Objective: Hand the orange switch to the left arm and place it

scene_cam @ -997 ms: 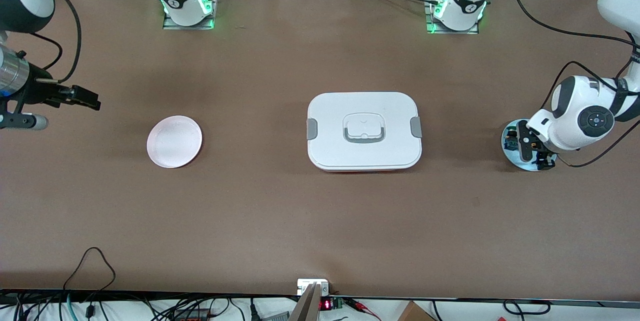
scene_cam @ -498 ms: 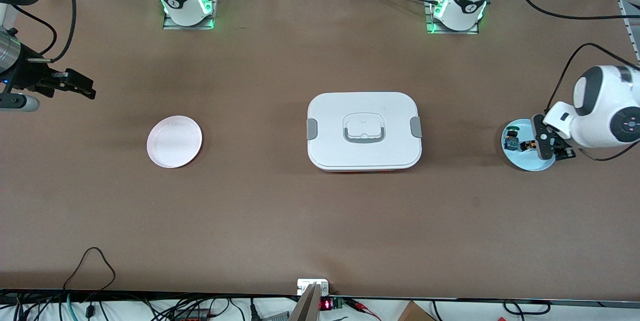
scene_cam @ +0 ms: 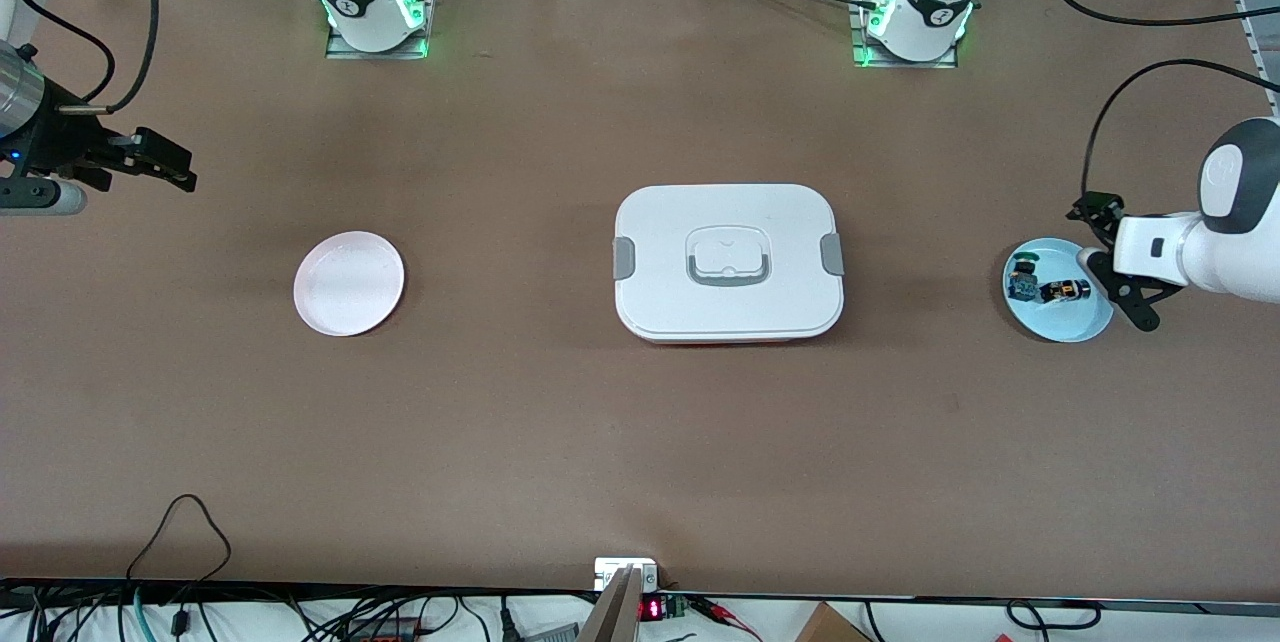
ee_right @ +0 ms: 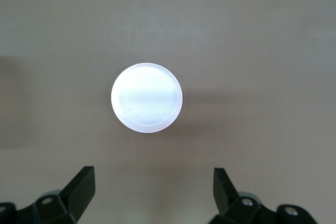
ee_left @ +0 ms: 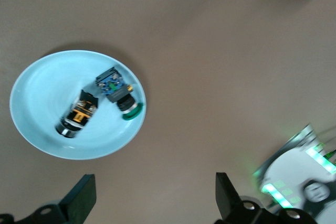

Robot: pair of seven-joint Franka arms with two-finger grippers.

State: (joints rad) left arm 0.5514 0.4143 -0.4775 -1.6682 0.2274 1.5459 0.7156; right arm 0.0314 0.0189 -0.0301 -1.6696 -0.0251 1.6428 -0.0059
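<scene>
White box sits mid-table, seen only in front view; pink plate lies toward right arm's end, blue plate toward left arm's end. Left gripper, jaws wide apart and empty, is up over blue plate's edge; right gripper, also spread and empty, waits, arm cut off by frame. Left wrist view alone shows detail: orange switch lies on its side in blue plate, just beside green/blue switch; cap hard to make out.

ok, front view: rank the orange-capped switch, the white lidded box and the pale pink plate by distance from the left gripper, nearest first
1. Orange-capped switch, on the light blue plate, beside the open left gripper.
2. White lidded box, mid-table.
3. Pale pink plate, toward the right arm's end.
</scene>
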